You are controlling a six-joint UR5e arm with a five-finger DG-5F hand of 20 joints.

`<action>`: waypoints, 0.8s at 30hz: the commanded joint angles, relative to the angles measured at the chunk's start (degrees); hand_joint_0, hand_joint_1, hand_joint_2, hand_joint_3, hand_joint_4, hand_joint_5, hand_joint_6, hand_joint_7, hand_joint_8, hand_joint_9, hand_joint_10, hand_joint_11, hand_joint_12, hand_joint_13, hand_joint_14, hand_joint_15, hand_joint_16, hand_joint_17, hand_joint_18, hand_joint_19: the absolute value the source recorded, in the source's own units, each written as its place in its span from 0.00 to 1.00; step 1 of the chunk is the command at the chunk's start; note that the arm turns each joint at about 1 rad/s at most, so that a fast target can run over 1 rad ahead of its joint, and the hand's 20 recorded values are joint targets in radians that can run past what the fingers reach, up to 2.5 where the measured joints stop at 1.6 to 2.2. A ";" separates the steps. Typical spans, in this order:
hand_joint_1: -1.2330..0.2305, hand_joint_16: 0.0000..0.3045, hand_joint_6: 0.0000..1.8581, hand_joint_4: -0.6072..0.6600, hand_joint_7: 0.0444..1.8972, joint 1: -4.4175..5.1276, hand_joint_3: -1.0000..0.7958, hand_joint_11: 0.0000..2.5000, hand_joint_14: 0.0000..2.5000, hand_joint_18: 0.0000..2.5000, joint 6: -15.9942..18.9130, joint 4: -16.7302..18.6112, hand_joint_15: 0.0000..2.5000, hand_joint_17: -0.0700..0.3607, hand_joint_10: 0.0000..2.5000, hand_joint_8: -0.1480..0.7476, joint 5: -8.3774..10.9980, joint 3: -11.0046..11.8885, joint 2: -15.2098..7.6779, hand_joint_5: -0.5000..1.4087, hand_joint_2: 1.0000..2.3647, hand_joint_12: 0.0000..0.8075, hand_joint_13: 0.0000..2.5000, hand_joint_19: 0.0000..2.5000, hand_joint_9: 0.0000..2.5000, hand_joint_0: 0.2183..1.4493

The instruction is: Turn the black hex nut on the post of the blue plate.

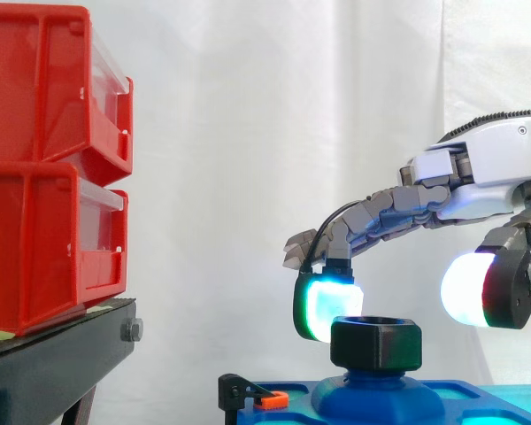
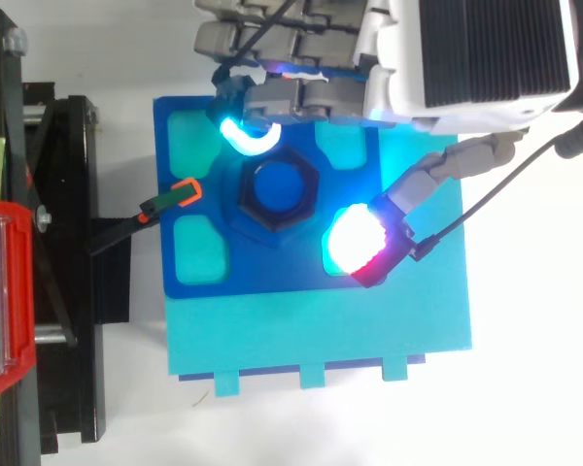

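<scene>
We see the hand spread open over the blue plate. The black nut sits on the central post, one fingertip just left of it, the thumb right, neither pinching it

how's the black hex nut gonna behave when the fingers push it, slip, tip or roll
The black hex nut looks rigid and thick, so it probably won't deform. Seated around the post of the blue plate, it should turn rather than tip or roll. Its flat sides likely give the pads purchase.
</scene>
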 commanded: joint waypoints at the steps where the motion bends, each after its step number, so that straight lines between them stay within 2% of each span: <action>1: 0.56 0.19 0.27 0.75 0.49 -0.01 0.28 0.06 0.00 0.08 0.00 -0.37 0.01 0.47 0.00 0.43 -0.10 0.00 0.04 0.16 0.00 0.47 0.05 0.08 0.09 0.09; 9: 0.56 0.19 0.27 0.75 0.49 -0.19 0.28 0.05 0.00 0.08 -0.26 -2.39 0.01 0.46 0.00 0.43 -0.98 0.00 0.31 0.16 0.00 0.47 0.05 0.09 0.09 0.10; 15: 0.56 0.19 0.27 0.75 0.49 -0.54 0.28 0.05 0.00 0.08 -2.37 -3.27 0.01 0.46 0.00 0.43 -1.51 0.00 0.66 0.16 0.00 0.47 0.05 0.08 0.09 0.10; 24: 0.56 0.19 0.27 0.75 0.49 -0.71 0.28 0.06 0.00 0.08 -2.55 -3.27 0.01 0.46 0.00 0.42 -1.51 0.00 0.74 0.17 0.00 0.47 0.05 0.08 0.09 0.10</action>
